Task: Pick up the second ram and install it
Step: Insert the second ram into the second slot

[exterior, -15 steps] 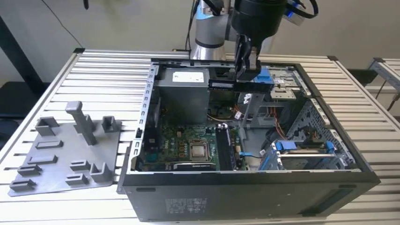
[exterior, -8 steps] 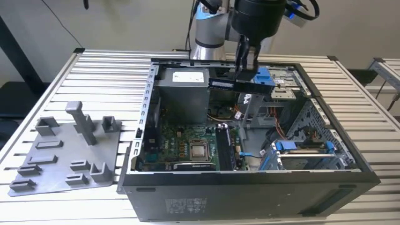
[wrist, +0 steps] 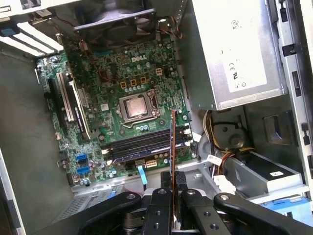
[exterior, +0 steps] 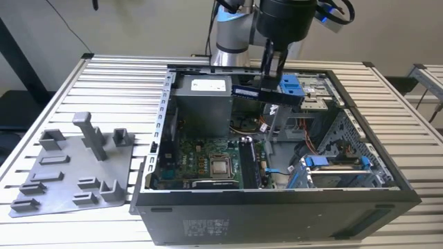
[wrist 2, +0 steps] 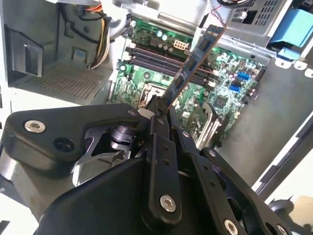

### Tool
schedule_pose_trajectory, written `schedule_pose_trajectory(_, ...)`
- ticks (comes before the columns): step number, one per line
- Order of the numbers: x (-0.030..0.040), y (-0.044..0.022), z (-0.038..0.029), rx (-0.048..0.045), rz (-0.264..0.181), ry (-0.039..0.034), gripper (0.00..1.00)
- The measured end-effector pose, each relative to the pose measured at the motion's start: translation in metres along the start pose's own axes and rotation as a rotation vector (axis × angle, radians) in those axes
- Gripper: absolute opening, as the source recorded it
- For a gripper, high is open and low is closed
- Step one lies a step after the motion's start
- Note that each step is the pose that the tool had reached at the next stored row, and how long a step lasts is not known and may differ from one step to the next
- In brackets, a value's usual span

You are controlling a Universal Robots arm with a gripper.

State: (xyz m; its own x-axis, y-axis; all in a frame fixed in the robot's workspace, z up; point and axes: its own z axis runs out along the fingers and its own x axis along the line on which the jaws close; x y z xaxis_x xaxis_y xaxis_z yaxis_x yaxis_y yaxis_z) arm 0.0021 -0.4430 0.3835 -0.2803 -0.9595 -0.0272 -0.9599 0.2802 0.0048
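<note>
gripper (exterior: 271, 83) clenched on the second ram (exterior: 266, 95), stick held roughly level in the air over the far half of the open computer case (exterior: 277, 199). in the first wrist view the ram shows edge-on, above the green motherboard (wrist: 122, 73), clear of its black slots (wrist: 146, 144). grey fixture plate (exterior: 76, 176) lies at the exterior view's left.

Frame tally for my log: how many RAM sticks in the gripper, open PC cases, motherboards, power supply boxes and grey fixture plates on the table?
second ram, held in the gripper: 1
open PC case: 1
green motherboard: 1
power supply box: 1
grey fixture plate: 1
Total: 5
</note>
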Motion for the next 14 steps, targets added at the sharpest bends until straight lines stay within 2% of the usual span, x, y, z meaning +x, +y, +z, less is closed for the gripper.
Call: schedule_pose_trajectory(14, 0.0000, 0.0000, 0.0007, 0.0048, 0.177, -0.0010, 0.14)
